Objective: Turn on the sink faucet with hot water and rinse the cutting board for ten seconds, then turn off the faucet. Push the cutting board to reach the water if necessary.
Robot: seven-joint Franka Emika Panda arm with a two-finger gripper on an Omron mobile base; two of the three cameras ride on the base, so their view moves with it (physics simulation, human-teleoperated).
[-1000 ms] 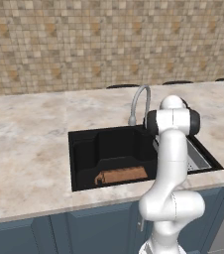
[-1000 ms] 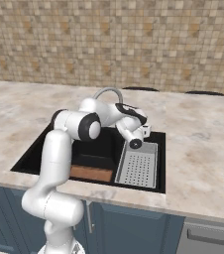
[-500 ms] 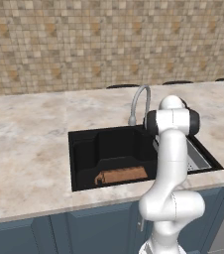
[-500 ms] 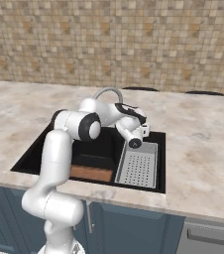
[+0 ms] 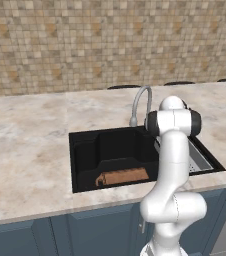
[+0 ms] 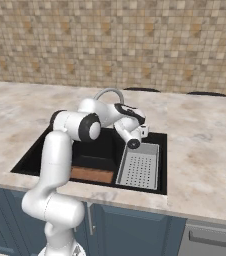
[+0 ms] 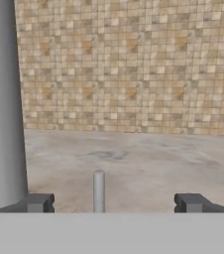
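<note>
Hovering at the back edge of the sink [image 5: 85,150], gripper [image 7: 114,202] sits level with a small upright grey lever [image 7: 98,191], centred between the fingers [image 7: 38,202], not touching either. Fingers spread wide, released, nothing held. Sink faucet [image 5: 141,102] rises from the tabletop [image 5: 30,150] behind the basin's rear edge; in hand view its thick grey stem stands just beside the left fingertip. Cutting board [image 5: 122,177] lies flat on the basin floor along the front wall. Grey perforated tray [image 6: 139,169] fills the basin's right end.
</note>
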